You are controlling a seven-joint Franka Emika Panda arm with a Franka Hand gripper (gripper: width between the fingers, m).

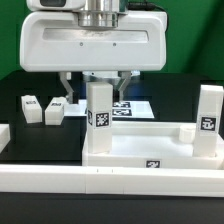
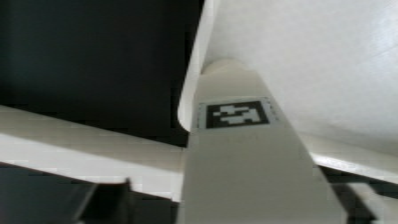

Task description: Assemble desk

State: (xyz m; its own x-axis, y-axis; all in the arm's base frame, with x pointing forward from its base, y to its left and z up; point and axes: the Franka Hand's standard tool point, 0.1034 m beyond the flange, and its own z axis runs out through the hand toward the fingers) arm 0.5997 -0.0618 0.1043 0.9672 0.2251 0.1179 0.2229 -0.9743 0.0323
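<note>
Black table [image 1: 40,140]; I see the tool [image 1: 96,96] with jaws parted, straddling the upright leg [image 1: 100,118] on the tabletop [image 1: 130,155], not clamped on it.

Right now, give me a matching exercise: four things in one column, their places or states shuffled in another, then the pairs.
1 tabletop
2 marker board
3 two small legs
4 leg at the exterior view's right

a standing upright
b side by side at the exterior view's left
c flat, at the back
d centre, rim up

Pairs: 1-d; 2-c; 3-b; 4-a
</note>
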